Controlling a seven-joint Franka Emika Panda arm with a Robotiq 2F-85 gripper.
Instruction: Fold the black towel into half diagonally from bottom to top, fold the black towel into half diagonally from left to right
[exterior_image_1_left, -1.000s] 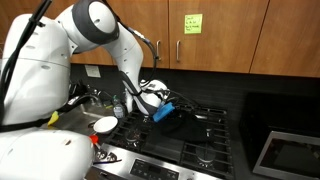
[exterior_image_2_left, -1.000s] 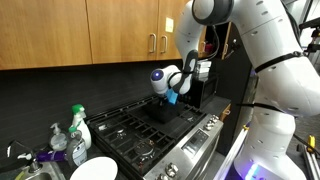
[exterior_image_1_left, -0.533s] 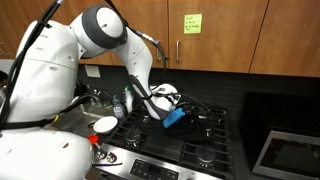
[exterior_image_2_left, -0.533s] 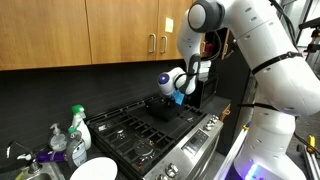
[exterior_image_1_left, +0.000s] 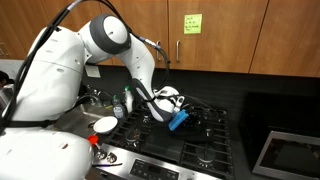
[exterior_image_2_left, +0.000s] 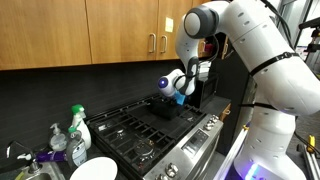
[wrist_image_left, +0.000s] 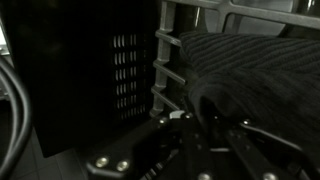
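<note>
The towel (wrist_image_left: 250, 60) is black with fine ribbing, the stove (exterior_image_2_left: 130, 135) black, the robot arm (exterior_image_1_left: 55, 80) white, the cabinets (exterior_image_1_left: 230, 40) brown wood, the sticky note (exterior_image_1_left: 192, 22) yellow-green.

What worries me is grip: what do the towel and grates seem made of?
Towel: soft dark cloth, matte, with a ribbed weave visible in the wrist view. Grates: rigid black metal, probably cast iron, dull finish; thin straight bars.

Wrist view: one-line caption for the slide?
Gripper at the near edge of the black towel, which lies on the stove grate; dim picture, grasp unclear.
</note>
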